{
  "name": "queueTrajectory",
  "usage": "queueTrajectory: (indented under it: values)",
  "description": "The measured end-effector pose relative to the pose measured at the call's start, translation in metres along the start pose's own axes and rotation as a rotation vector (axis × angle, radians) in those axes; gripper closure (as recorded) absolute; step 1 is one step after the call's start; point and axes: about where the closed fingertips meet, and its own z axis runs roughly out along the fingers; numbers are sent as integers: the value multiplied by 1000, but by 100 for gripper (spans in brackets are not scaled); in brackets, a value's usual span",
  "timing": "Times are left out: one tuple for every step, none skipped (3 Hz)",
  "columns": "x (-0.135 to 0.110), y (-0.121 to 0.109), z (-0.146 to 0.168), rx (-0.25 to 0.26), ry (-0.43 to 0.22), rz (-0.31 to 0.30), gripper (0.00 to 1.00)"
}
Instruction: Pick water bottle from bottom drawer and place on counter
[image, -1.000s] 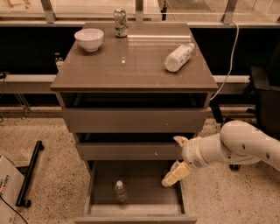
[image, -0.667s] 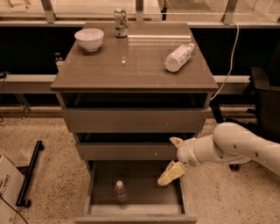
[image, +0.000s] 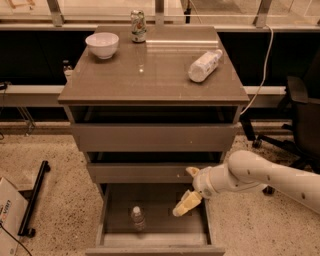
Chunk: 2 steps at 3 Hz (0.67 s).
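Observation:
The water bottle (image: 137, 218), small and clear with a white cap, stands upright in the left middle of the bottom drawer (image: 105, 216), which is pulled open. My gripper (image: 188, 190) hangs over the drawer's right half, open and empty, to the right of the bottle and above it. Its lower fingertip (image: 183, 206) points down into the drawer. The glossy brown counter (image: 150, 80) tops the cabinet above.
On the counter are a white bowl (image: 102, 44) at the back left, a labelled can (image: 138, 26) at the back middle and a larger white bottle (image: 204, 65) lying at the right. The two upper drawers (image: 152, 137) stick out slightly. A black chair (image: 302, 115) stands at the right.
My gripper has moved left over the open bottom drawer, closer to the water bottle. The bottle and the things on the counter have not moved.

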Motion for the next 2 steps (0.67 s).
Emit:
queueTrajectory:
  values:
    - [20, -5, 54, -19, -29, 25, 0]
    - [24, -4, 59, -22, -32, 30, 0]
